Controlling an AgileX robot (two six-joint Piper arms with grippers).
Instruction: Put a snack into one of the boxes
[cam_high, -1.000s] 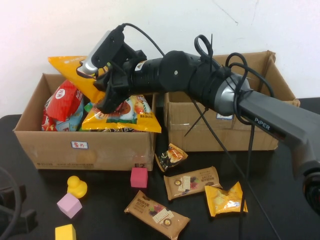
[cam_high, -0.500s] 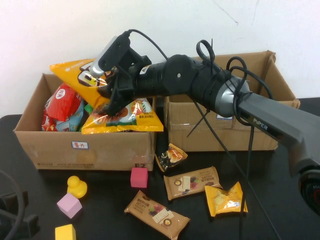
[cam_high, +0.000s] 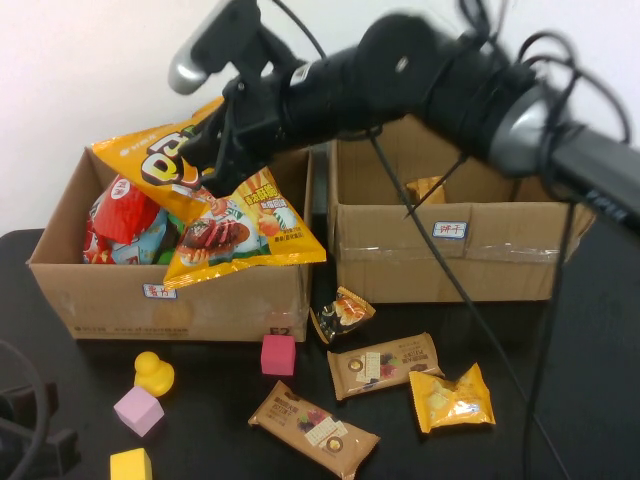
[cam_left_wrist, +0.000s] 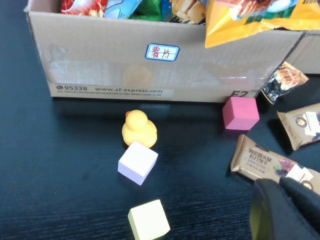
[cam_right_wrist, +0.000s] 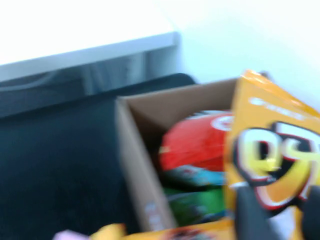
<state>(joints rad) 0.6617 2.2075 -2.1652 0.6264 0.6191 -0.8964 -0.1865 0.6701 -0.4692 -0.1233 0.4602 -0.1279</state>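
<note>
My right gripper (cam_high: 207, 158) reaches over the left cardboard box (cam_high: 200, 300) and is part open and has let go of an orange chip bag (cam_high: 150, 165), which rests on the box's other bags. In the right wrist view the orange bag (cam_right_wrist: 272, 150) sits behind the dark fingers (cam_right_wrist: 252, 212). The left box is full of snack bags: a red one (cam_high: 125, 205) and a yellow-orange one (cam_high: 240, 230) that hangs over its front wall. The right box (cam_high: 440, 265) stands beside it. My left gripper (cam_left_wrist: 287, 212) is shut and empty, low at the front left above the table.
On the black table in front of the boxes lie a small dark pack (cam_high: 342, 313), two brown bars (cam_high: 383, 365) (cam_high: 313, 428) and a yellow pack (cam_high: 450, 400). A magenta cube (cam_high: 278, 354), a yellow duck (cam_high: 153, 373), a pink cube (cam_high: 138, 411) and a yellow cube (cam_high: 131, 466) lie at the front left.
My right arm has risen, and the orange chip bag has stayed behind in the box and turned, showing its printed face. The left arm has not moved.
</note>
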